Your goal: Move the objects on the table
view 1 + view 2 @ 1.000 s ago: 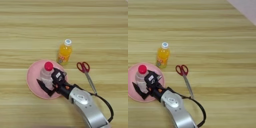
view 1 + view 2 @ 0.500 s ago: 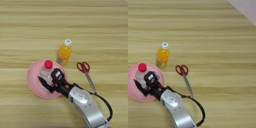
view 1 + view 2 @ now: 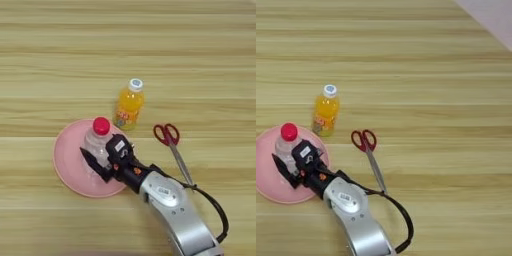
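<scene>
one small clear plastic bottle with red cap (image 3: 98,142) upright on one round pink plate (image 3: 67,162), black two-fingered right gripper (image 3: 100,161) closed around it, one orange-drink bottle with white cap (image 3: 129,105) just beyond the plate, one pair of red-handled metal scissors (image 3: 174,147) to the right, wide light-brown wood-grain table (image 3: 128,50)

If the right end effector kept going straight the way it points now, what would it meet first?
It points left and slightly up across the pink plate. The clear red-capped bottle stands right at the right end effector, so that comes first; whether they already touch is unclear.
</scene>
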`<state>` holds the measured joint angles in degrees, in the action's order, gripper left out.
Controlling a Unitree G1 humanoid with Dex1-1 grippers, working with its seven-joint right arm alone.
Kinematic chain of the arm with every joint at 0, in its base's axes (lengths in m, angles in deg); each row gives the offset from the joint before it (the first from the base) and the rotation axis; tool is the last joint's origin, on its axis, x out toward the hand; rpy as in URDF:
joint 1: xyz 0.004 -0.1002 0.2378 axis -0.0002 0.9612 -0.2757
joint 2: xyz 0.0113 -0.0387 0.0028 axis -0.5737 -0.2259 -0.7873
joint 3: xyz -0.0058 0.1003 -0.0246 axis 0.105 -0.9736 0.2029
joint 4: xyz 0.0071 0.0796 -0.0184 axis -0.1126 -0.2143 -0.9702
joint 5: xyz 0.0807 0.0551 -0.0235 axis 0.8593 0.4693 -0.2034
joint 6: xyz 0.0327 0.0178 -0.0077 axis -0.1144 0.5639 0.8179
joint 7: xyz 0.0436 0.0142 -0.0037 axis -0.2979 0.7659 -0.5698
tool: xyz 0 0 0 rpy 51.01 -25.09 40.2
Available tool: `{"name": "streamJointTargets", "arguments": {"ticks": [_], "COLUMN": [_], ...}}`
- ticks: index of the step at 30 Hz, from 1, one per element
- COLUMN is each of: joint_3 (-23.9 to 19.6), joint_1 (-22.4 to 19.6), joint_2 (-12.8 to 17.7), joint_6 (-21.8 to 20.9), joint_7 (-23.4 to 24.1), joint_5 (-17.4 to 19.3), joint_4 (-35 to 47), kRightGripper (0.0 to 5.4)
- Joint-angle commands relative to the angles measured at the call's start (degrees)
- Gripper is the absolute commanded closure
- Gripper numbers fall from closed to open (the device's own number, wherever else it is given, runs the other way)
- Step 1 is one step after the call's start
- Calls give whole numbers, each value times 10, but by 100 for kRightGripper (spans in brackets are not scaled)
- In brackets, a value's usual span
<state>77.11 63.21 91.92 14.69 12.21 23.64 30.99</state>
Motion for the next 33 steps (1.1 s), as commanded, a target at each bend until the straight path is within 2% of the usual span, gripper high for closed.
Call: {"name": "streamJointTargets", "arguments": {"ticks": [1, 12, 20, 27, 33], "joint_3": [-17, -64, -102, -148, -167], "joint_1": [-29, -48, -60, -83, -92], "joint_2": [-7, -14, -11, -6, -2], "joint_6": [-33, -35, -35, -12, 0], "joint_7": [14, 40, 79, 116, 125], "joint_5": [10, 20, 4, 0, 2], "joint_4": [47, 54, 83, 66, 61], "kRightGripper": [223, 223, 223, 223, 223]}}
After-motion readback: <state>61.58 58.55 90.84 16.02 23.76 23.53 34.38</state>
